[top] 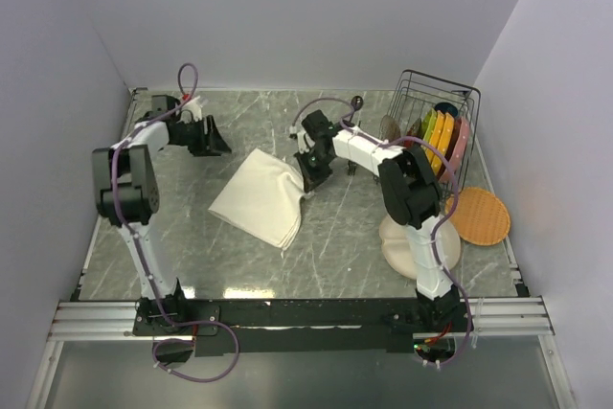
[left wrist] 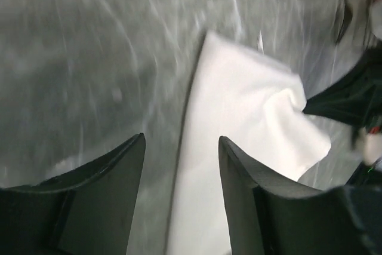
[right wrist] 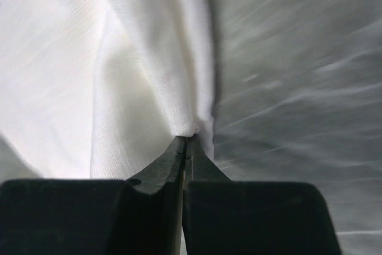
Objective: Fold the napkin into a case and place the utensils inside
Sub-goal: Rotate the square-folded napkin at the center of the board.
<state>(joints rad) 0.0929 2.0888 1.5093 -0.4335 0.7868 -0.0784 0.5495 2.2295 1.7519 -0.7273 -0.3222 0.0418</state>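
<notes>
The cream-white napkin [top: 261, 196] lies folded and slanted on the marble table, with its far right corner lifted. My right gripper [top: 308, 179] is shut on that corner; the wrist view shows the cloth [right wrist: 89, 58] bunched at the closed tips [right wrist: 188, 138]. My left gripper [top: 215, 141] is open and empty, just beyond the napkin's far left corner. In its wrist view [left wrist: 182, 137] the napkin [left wrist: 239, 106] lies ahead of the spread fingers. A small dark object [top: 356, 102] shows behind the right arm; I cannot tell if it is a utensil. No fork or spoon is clearly visible.
A wire rack [top: 450, 93] with several colourful upright plates stands at the back right. An orange round plate [top: 481, 215] lies at the right. A beige plate [top: 397, 241] sits partly under the right arm. Walls close the table on three sides.
</notes>
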